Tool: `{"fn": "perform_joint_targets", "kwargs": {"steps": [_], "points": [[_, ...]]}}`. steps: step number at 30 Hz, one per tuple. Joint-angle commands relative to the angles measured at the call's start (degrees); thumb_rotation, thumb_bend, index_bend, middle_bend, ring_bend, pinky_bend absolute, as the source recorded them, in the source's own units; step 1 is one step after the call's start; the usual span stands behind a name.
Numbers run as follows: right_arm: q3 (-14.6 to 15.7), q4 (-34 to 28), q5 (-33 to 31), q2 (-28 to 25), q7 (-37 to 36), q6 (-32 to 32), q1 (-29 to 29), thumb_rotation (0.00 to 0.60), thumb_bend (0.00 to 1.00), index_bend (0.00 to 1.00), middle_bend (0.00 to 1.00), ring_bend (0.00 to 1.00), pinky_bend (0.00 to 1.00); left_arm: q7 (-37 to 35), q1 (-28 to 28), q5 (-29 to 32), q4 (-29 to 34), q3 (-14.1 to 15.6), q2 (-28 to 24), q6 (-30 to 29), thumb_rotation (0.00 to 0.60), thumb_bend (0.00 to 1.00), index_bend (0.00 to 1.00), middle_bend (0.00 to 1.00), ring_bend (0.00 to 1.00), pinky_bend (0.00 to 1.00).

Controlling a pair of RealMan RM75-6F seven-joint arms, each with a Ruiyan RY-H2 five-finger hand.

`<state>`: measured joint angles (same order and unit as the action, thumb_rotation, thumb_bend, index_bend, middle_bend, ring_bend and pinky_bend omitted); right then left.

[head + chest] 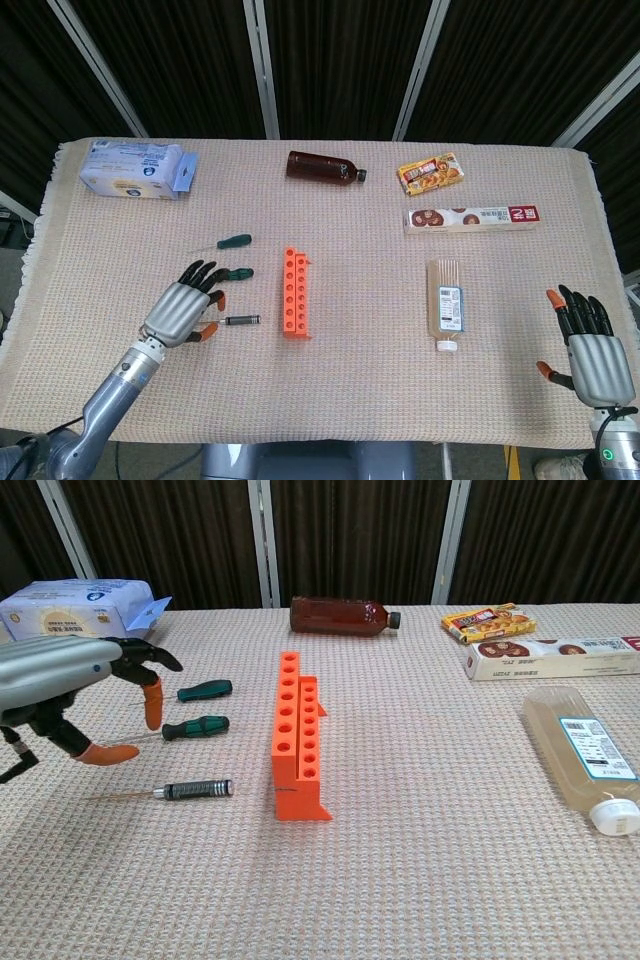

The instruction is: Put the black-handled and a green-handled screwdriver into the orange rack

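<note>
While the left hand [183, 310] hovered over the shafts of the screwdrivers with its fingers spread and nothing in its grasp, the right hand [592, 352] lay open and empty at the bench's near right edge, well apart from everything. The black-handled screwdriver [195, 790] lay flat on the woven cloth [350, 400], nearest the robot, its handle pointing toward the orange rack [296, 293] just to its right. Beyond it lay a green-handled screwdriver [196, 727], and farther back a second green-handled screwdriver [205, 690], all three roughly parallel and none touching the rack. In the chest view the left hand's orange-tipped fingers [152, 702] hung just left of the middle screwdriver's handle, above the cloth; whether they touched its shaft could not be told. The rack stood upright near the bench's middle, its rows of holes empty. A brown bottle [322, 167] lay on its side at the far edge, with a blue-and-white packet [135, 169] at the far left. A yellow snack box [429, 173] and a long biscuit box [472, 218] lay at the far right, and a pale flat bottle [445, 304] with a white cap lay nearer.
</note>
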<state>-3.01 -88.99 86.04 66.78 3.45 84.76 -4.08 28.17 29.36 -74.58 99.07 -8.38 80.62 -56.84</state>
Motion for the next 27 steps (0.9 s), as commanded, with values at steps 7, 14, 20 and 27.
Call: {"fn": "perform_joint_targets", "kwargs": {"steps": [7, 14, 20, 27], "points": [[0.06, 0.19, -0.26, -0.16, -0.52, -0.40, 0.01, 0.600, 0.00, 0.00, 0.00, 0.00, 0.00, 15.99, 6.30, 12.17, -3.44, -0.71, 9.62, 0.08, 0.600, 0.35, 0.39, 0.02, 0.00, 0.00], [0.18, 0.71, -0.39, -0.11, -1.27, -0.68, 0.08, 0.600, 0.00, 0.00, 0.00, 0.00, 0.00, 18.11, 7.87, 16.49, -5.52, -0.36, 14.68, -2.26, 0.600, 0.35, 0.42, 0.02, 0.00, 0.00], [0.27, 1.12, -0.56, -0.16, -1.92, -0.57, 0.36, 0.600, 0.00, 0.00, 0.00, 0.00, 0.00, 18.48, 8.38, 18.79, -7.45, -0.16, 16.72, -3.66, 0.600, 0.35, 0.43, 0.02, 0.00, 0.00], [0.37, 1.72, -0.73, -0.02, -2.80, -0.57, 0.64, 0.600, 0.00, 0.00, 0.00, 0.00, 0.00, 18.29, 9.23, 21.38, -9.11, 0.58, 18.61, -3.60, 0.600, 0.35, 0.43, 0.03, 0.00, 0.00]]}}
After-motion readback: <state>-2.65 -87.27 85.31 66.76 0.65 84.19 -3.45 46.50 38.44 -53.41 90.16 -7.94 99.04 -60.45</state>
